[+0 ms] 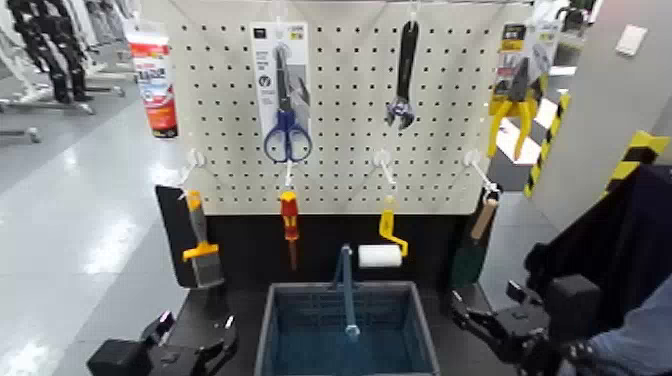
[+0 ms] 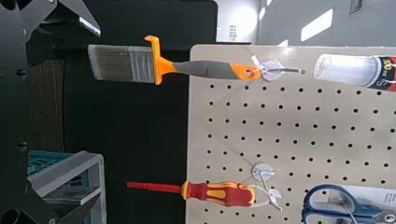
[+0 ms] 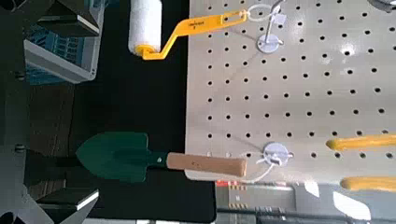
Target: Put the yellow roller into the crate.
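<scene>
The left gripper [image 1: 200, 345] sits low, just left of the crate [image 1: 345, 335]; the right gripper [image 1: 480, 322] sits low, just right of it. Ahead of both stands the pegboard [image 1: 340, 110]. The paintbrush [image 1: 200, 245] hangs ahead of the left gripper, the screwdriver [image 1: 290, 222] to its right. The yellow roller [image 1: 385, 245] hangs behind the crate, ahead and left of the right gripper; the trowel [image 1: 472, 250] hangs directly ahead of that gripper. Scissors [image 1: 286, 110], a wrench [image 1: 403, 75] and pliers [image 1: 515, 95] hang higher up.
</scene>
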`<state>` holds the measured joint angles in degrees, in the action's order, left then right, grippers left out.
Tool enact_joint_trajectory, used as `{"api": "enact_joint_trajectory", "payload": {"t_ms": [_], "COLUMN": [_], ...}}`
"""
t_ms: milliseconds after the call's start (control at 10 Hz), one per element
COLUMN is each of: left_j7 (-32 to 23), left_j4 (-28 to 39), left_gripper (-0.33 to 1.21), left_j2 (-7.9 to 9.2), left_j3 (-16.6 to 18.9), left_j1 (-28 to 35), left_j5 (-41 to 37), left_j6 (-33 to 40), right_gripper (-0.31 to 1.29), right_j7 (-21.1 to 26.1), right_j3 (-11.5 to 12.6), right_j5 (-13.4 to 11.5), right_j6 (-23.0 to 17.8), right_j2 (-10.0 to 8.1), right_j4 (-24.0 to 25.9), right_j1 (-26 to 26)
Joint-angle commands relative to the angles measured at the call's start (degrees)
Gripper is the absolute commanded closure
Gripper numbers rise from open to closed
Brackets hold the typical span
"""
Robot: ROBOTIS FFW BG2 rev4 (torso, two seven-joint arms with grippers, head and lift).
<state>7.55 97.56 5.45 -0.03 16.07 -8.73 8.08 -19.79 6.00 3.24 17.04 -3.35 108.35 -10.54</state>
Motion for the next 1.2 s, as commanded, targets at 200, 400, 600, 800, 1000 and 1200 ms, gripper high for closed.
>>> {"api": "enact_joint_trajectory", "payload": {"t_ms": [200,400,600,800,1000,1200], "left_j7": [0.3,0.3,0.3,0.3,0.3,0.3], "left_j4": [-0.5,-0.7,-1.0,-1.1,-1.3,-1.7], "left_gripper": [0.12,0.12,0.12,0.12,0.12,0.12], "left_j2": [0.0,0.0,-0.26,-0.08,-0.17,-0.17], "left_j3": [-0.5,-0.7,-0.8,-0.9,-1.0,-1.2], "left_j1": [-0.5,-0.6,-0.8,-1.0,-1.0,-1.2], "left_j5": [-0.3,-0.4,-0.5,-0.7,-0.8,-0.9], "left_j6": [0.1,0.3,0.5,0.8,1.0,1.2], "right_gripper": [0.1,0.1,0.1,0.11,0.11,0.12], "right_j7": [-3.6,-5.8,-7.9,-11.5,-13.5,-15.7], "right_j3": [-1.3,-3.2,-5.2,-7.1,-8.0,-9.8], "right_j5": [0.0,1.2,2.2,3.6,3.8,4.5], "right_j6": [4.8,6.8,7.0,7.0,6.4,6.1], "right_j2": [-2.37,-3.86,-4.74,-5.71,-6.15,-7.11], "right_j4": [-3.2,-5.0,-7.5,-11.5,-14.0,-16.8], "right_j1": [6.6,9.8,12.7,16.6,18.9,22.1]}}
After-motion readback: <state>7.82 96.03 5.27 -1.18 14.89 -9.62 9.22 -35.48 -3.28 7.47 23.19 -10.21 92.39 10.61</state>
